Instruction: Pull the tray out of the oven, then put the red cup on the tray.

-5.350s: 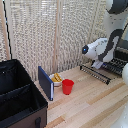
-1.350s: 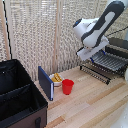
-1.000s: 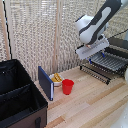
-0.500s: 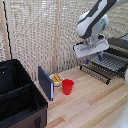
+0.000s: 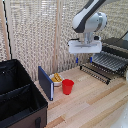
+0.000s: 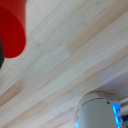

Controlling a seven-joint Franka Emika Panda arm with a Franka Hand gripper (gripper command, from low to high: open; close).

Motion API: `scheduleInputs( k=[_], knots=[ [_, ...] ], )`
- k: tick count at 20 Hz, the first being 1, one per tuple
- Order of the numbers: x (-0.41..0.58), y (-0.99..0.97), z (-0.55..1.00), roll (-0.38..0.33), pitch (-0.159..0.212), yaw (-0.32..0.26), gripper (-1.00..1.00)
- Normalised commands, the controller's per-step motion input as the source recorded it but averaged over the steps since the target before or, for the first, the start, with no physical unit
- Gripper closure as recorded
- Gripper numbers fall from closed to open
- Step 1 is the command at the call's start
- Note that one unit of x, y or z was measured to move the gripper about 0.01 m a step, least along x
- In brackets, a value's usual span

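— What is the end effector (image 5: 84, 61) doing?
— It is hanging above the counter (image 5: 95, 102), holding nothing; its fingers are spread wide.
— And the red cup (image 5: 67, 86)?
— It is standing on the counter, well apart from the end effector, just beside the bowl (image 5: 57, 79) and the blue board (image 5: 45, 83). The tray (image 5: 106, 65) is sticking out of the oven (image 5: 116, 50), beyond the end effector from the cup.

Bare tabletop (image 5: 95, 102) lies open betw. red cup (image 5: 67, 86) and tray (image 5: 107, 63), which juts out from oven (image 5: 118, 46). Cup's top is open from above. Close on cup's exterior-view-left side: bowl w/ yellow contents (image 5: 57, 79) and upright blue board (image 5: 45, 83). Black bin (image 5: 19, 100) blocks the exterior view's left. Slatted screen (image 5: 40, 32) walls the back.
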Motion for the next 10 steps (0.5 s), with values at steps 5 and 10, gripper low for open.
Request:
scheduleInputs(
  k=[5, 10],
  knots=[
    [0.017, 0.74, -0.1, 0.207, -0.028, -0.03, -1.0],
    [-0.202, 0.59, -0.15, 0.079, 0.142, 0.004, -1.0]
  ],
)
